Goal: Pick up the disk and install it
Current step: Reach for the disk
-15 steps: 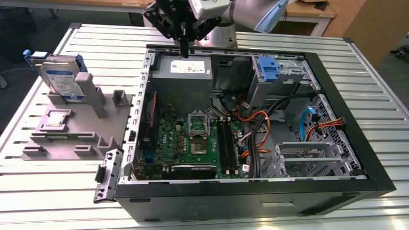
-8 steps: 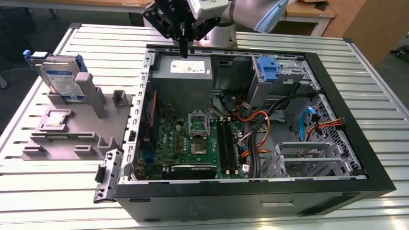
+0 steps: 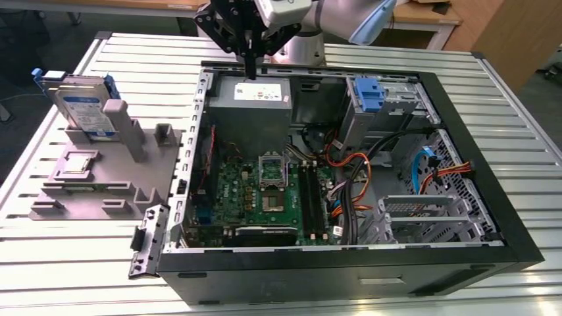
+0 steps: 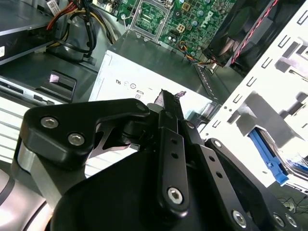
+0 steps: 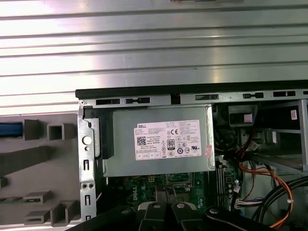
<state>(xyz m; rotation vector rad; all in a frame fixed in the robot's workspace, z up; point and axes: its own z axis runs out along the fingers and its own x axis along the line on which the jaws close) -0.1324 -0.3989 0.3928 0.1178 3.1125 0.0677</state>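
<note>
Disk (image 3: 85, 108): silver-grey, white-and-blue label, blue bracket. Motherboard (image 3: 263, 191): green. Power supply (image 3: 255, 99): grey, white sticker. Bench (image 3: 79, 270): ribbed silver. Pincer (image 3: 251, 74): black.

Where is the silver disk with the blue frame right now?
The flat silver-grey disk with the blue plastic bracket stands upright in the grey plastic holder at the exterior view's left, outside the open black computer case.
</note>
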